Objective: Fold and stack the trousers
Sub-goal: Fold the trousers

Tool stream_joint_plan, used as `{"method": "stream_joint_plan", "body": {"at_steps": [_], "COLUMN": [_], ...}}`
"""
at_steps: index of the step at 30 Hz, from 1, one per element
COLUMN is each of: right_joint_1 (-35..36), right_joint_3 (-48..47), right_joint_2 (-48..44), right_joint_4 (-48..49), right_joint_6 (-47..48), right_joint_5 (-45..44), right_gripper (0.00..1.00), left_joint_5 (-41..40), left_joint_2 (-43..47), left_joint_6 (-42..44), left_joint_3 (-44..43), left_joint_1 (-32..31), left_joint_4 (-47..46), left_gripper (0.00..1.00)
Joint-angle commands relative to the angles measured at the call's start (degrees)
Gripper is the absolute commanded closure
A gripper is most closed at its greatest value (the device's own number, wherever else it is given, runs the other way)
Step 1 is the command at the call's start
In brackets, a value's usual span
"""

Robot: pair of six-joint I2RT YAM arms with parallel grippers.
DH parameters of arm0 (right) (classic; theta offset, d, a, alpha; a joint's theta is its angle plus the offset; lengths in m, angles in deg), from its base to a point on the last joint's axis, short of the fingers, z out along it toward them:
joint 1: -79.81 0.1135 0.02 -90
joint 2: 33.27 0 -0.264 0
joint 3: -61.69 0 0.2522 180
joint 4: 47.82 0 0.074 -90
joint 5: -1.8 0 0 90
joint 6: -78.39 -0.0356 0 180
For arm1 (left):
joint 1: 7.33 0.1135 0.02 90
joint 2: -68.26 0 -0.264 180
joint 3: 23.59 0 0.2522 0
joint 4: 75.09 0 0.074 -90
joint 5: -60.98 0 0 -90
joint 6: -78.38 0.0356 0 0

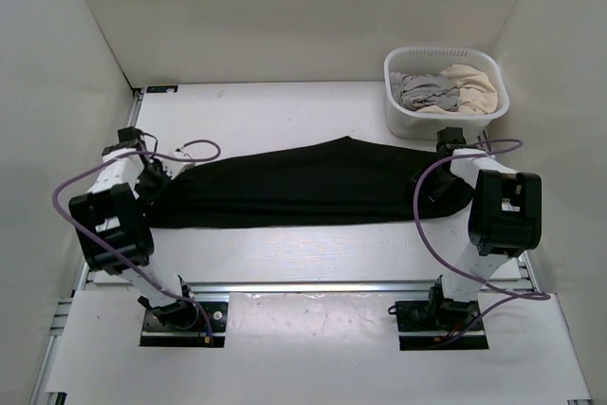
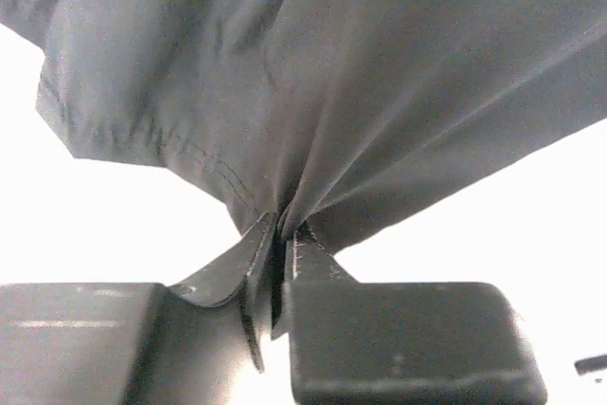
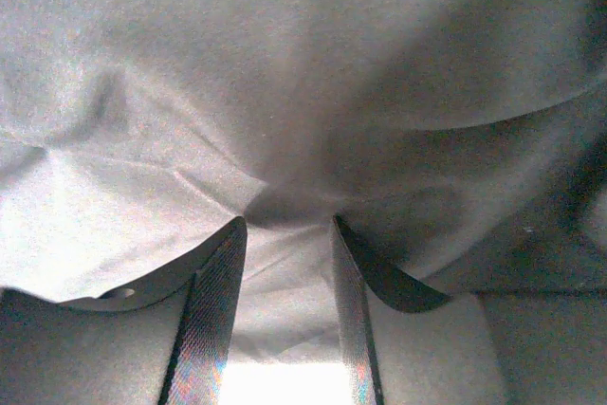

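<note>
Trousers edge pinched by left hand.

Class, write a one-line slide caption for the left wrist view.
Left gripper pinched shut on a gathered fold of the dark trousers, cloth fanning upward from the pinch.

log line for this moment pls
trousers: laid out lengthwise | left gripper: jaws shut on trousers | right gripper: jaws astride cloth, grip unclear
</note>
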Motion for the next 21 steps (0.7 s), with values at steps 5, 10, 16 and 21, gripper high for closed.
{"method": "stream_joint_plan", "body": {"at_steps": [5, 10, 16, 21], "right_joint_1": [-1.7, -1.7, -1.7, -2.3], "right_joint_3": [3.3, 2.1, -1.1, -2.5], "right_joint_2": [3.7, 2.4, -3.7, -10.5], "right_joint_4": [-3.8, -5.1, -7.9, -10.8], "right_joint_6": [1.0, 2.8, 8.3, 11.6], "right_joint_5": [-3.9, -5.3, -8.3, -8.4], "right_gripper": [0.53, 0.53, 0.44, 0.27], "left_joint_5": [3.2, 2.3, 3.0, 9.5], "left_joint_2": [1.5, 0.2, -1.4, -8.2], "left_joint_6": [4.9, 8.1, 9.2, 3.9], "left_joint_3": [0.2, 0.3, -8.6, -25.3], "left_joint_1": [3.3, 4.6, 9.8, 12.6], "left_joint_4": [7.1, 16.2, 18.3, 22.5], "left_gripper": [0.58, 0.26, 0.25, 0.19]}}
